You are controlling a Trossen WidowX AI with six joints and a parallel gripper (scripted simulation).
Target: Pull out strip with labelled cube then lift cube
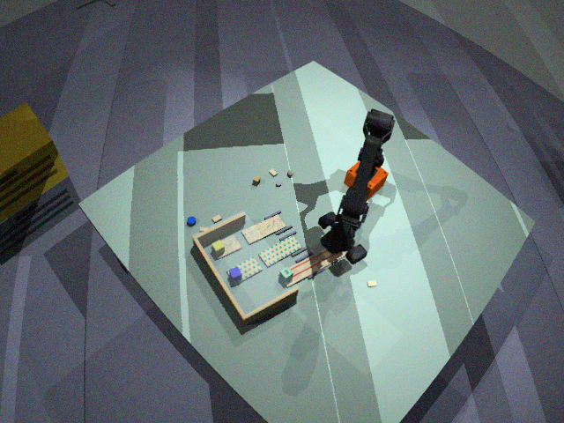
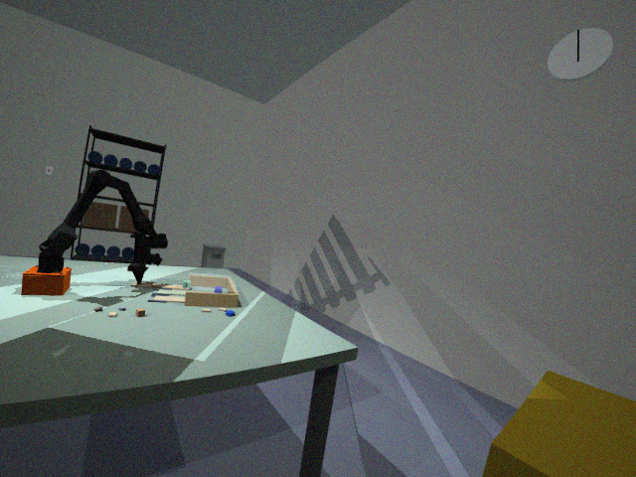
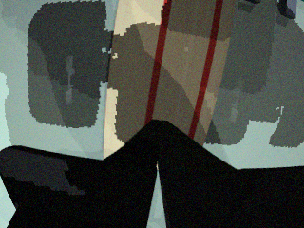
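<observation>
The red-striped strip is in one piece and reaches from the tray's open side to under my gripper. A pale green cube with a square mark on top stands on its far end. My gripper is shut and empty, its tips low over or on the strip; contact cannot be told. The dotted strip is parted from its rear piece, where a purple cube stands. The speckled strip is parted from its rear piece, which carries a yellow cube.
A low wooden wall encloses three sides around the rear pieces. Dark guide rails flank the strips. A blue disc and an orange-brown block lie outside the wall, with several small bits. A pale block lies beyond my gripper.
</observation>
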